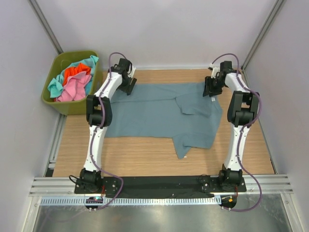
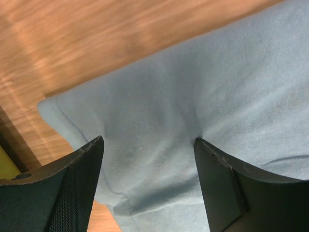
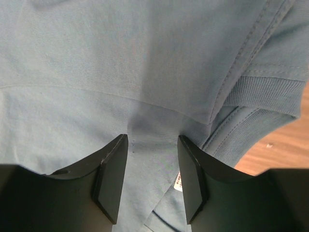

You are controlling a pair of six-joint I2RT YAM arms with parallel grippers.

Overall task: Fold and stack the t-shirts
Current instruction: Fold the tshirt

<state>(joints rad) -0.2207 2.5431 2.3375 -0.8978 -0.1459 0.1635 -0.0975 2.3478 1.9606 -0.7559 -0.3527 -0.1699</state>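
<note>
A slate-blue t-shirt [image 1: 159, 113] lies spread on the wooden table [image 1: 145, 157], partly folded, one flap reaching toward the front. My left gripper [image 1: 129, 87] is at its far left corner, jaws open, pressing down on the cloth [image 2: 159, 135] near the hem corner. My right gripper [image 1: 210, 89] is at the far right corner by the collar, jaws open, fingertips down on the cloth [image 3: 145, 72]; the ribbed collar [image 3: 270, 94] and a white label [image 3: 177, 181] show beside it. Pink, orange-red and turquoise t-shirts [image 1: 72, 82] lie in the bin.
An olive-green plastic bin [image 1: 65, 104] stands on the table's far left corner. White walls close in on three sides. A metal rail [image 1: 154, 186] with both arm bases runs along the near edge.
</note>
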